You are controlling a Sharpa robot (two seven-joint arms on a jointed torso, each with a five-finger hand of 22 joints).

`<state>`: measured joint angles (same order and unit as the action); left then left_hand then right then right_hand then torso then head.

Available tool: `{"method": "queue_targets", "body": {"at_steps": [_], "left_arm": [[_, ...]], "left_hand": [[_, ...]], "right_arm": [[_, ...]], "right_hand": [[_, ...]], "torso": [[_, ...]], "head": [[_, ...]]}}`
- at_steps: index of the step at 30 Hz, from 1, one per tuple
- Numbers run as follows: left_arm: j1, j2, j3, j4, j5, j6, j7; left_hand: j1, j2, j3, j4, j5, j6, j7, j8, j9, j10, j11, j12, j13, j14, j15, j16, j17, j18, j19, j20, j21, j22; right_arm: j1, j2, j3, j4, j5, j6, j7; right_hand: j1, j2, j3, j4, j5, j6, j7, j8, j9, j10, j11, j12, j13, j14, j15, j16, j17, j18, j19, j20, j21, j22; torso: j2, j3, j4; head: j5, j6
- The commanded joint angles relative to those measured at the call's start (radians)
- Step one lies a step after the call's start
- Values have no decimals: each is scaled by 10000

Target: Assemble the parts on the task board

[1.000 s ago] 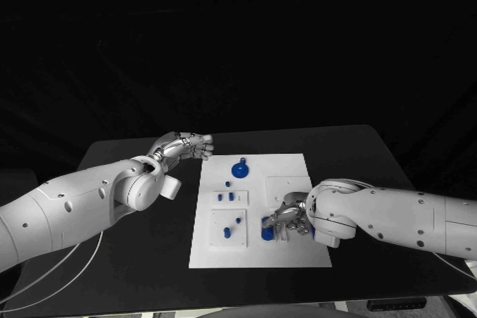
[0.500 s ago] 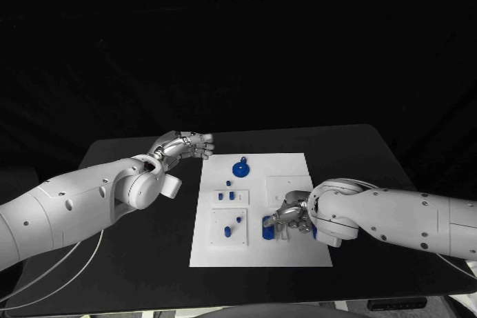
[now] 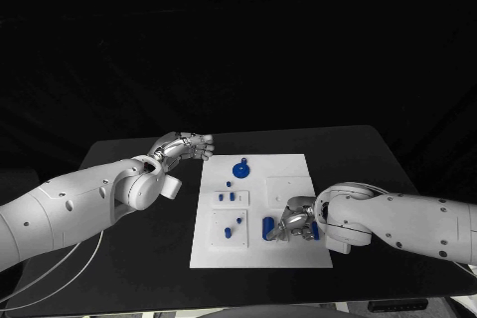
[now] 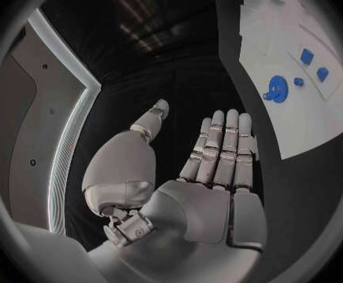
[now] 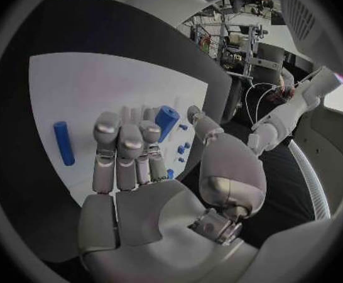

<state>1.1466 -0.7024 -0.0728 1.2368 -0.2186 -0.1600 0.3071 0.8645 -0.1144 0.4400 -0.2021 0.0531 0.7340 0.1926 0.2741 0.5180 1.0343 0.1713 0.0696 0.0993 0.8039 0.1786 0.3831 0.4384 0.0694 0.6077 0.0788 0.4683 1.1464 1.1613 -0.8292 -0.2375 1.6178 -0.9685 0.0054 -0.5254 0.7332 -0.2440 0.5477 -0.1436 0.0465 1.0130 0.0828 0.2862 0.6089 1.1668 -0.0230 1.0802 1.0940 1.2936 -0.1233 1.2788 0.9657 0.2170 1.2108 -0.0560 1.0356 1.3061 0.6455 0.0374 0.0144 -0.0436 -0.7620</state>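
The white task board [image 3: 260, 211] lies mid-table. My right hand [image 3: 295, 223] hovers over its near right part. In the right wrist view a short blue cylinder [image 5: 168, 121] lies on the board beyond the fingertips, not held. A long blue bar [image 3: 268, 227] lies flat on the board just left of that hand, a different, thinner blue bar [image 5: 63, 143] appearing beside the fingers. My left hand [image 3: 186, 147] stays off the board's far left corner, its fingers [image 4: 218, 151] straight and holding nothing.
A round blue part with a stem [image 3: 240, 170] lies at the board's far side, also the round part [image 4: 277, 89]. Small blue pieces [image 3: 229, 195] and a raised plate with blue pegs [image 3: 231, 228] fill the board's left half. Black table [image 3: 129, 249] surrounds it.
My right hand has drawn slightly toward the near right, uncovering the long blue bar lying on the board. The left hand has not moved.
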Motion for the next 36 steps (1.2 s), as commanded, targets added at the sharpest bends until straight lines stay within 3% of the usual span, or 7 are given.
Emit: {"method": "queue_targets", "body": {"at_steps": [1, 11, 19, 20, 27, 30, 36], "left_arm": [[14, 3, 5, 21, 34, 40, 53], [14, 15, 5, 22, 34, 42, 48], [14, -12, 5, 17, 34, 53, 24], [14, -10, 5, 14, 34, 53, 24], [14, -14, 4, 13, 34, -40, 76], [14, -25, 4, 14, 34, -29, 70], [14, -21, 4, 16, 34, -26, 73]], "left_hand": [[25, 89, -39, -6, -36, -36, 161, 35, -11, 32, 61, 55, -14, -6, 9, -66, 11, 115, -23, -5, -37, 14], [16, 113, -42, -4, -36, -33, 159, 41, -11, 35, 61, 56, -17, -3, 10, -68, 16, 117, -18, -3, -39, 22], [12, 127, -44, -4, -35, -34, 159, 43, -12, 35, 61, 56, -20, -4, 10, -71, 18, 118, -18, -2, -42, 26], [10, 139, -44, -3, -36, -33, 158, 45, -12, 36, 61, 56, -21, -5, 11, -73, 20, 119, -17, -2, -44, 28], [8, 151, -45, -3, -35, -33, 158, 47, -12, 37, 61, 57, -23, -5, 11, -75, 21, 120, -17, -1, -46, 30], [12, 160, -44, -8, -35, -31, 157, 49, -12, 37, 60, 57, -24, -4, 10, -75, 23, 121, -17, -2, -48, 33], [19, 168, -44, -17, -35, -31, 156, 52, -12, 38, 59, 57, -26, -5, 7, -78, 25, 123, -18, -3, -51, 36]], "right_arm": [[-8, 4, 0, 29, -199, 405, 213], [-16, 257, -3, -141, -614, 451, 54], [-26, 311, -3, -241, -704, 186, 19], [-26, 322, -3, -256, -704, 180, 20], [-26, 353, -2, -333, -711, 304, -19], [-27, 377, -2, -336, -712, 400, -60], [-48, 412, -3, -309, -628, 629, -47]], "right_hand": [[-6, 92, -92, -14, 40, 74, 34, -57, 10, -9, -24, -48, 13, 2, -70, -61, 18, 448, -49, -10, -53, -13], [428, 839, -144, -399, 26, 186, -1, -49, 14, 61, -58, -48, 11, 27, -98, -68, 64, 448, -17, -22, -37, -17], [550, 1786, 625, 118, 28, 275, -9, -71, -25, 124, -63, -73, -12, 54, -94, -94, 80, 445, 3, 39, -58, -43], [649, 1763, 1296, 329, 4, 325, 3, -95, -57, 152, -73, -78, -10, 64, -89, -91, 111, 447, 5, 82, -23, -18], [550, 2172, 2281, 488, 24, 412, -8, -110, -91, 205, -59, -74, 1, 74, -76, -70, 174, 448, 17, 156, 64, 39], [629, 2203, 3103, 27, 54, 461, 4, -132, -129, 238, -34, -78, 6, 86, -50, -71, 208, 430, 13, 199, 129, 85], [464, 2278, 3383, -257, 239, 514, 14, -154, -177, 275, -35, -97, -2, 121, -37, -95, 225, 448, 52, 251, 158, 81]], "torso": [[5, -4, 3], [6, -12, 12], [-3, -14, 9], [-3, -14, 7], [-2, -18, 7], [-2, -16, 6], [-2, -12, 11]], "head": [[-7, -3], [-39, -41], [-27, -69], [-8, -78], [-8, -84], [-8, -88], [-18, -91]]}}
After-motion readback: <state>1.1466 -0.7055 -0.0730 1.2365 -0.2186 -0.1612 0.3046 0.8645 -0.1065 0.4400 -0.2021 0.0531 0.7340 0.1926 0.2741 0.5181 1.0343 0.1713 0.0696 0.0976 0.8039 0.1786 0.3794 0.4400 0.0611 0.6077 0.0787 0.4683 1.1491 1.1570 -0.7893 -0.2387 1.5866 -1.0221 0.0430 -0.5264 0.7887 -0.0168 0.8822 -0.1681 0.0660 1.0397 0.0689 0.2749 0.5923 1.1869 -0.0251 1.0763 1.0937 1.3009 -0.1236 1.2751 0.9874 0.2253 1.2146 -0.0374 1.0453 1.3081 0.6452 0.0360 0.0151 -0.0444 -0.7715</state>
